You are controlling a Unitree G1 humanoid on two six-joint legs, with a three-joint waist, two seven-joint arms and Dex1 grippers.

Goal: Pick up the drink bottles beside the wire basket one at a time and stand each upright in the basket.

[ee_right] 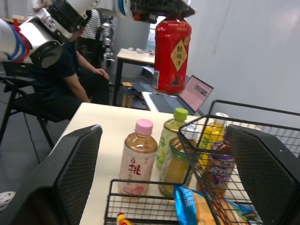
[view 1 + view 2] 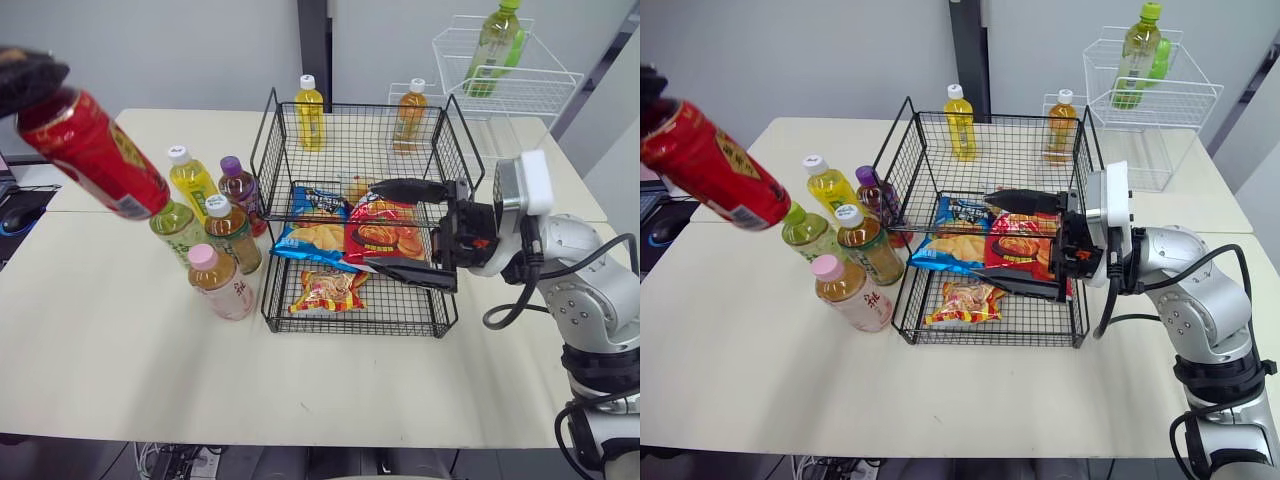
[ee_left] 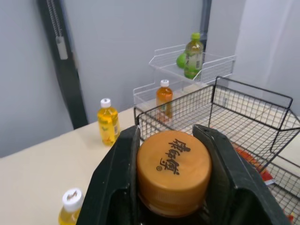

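Observation:
My left gripper (image 2: pixel 28 75) is shut on the orange cap (image 3: pixel 173 171) of a red drink bottle (image 2: pixel 95 155). It holds the bottle upright in the air, high over the table's left side, left of the black wire basket (image 2: pixel 268 130). Several bottles stand close together beside the basket's left wall: yellow (image 2: pixel 192 182), purple (image 2: pixel 240 190), green (image 2: pixel 178 228), brown tea (image 2: pixel 232 234) and pink-capped (image 2: pixel 222 284). My right gripper (image 2: pixel 405 230) is open, its fingers spread over the basket's right half, above a red snack bag (image 2: pixel 385 238).
Snack bags lie in the basket: blue chips (image 2: pixel 315 236) and a small orange packet (image 2: pixel 325 290). Behind it stand a yellow bottle (image 2: pixel 309 112) and an orange one (image 2: pixel 410 116). A white wire rack (image 2: pixel 520 85) at the back right holds a green bottle (image 2: pixel 495 40). A person (image 1: pixel 70 70) sits beyond the table's left side.

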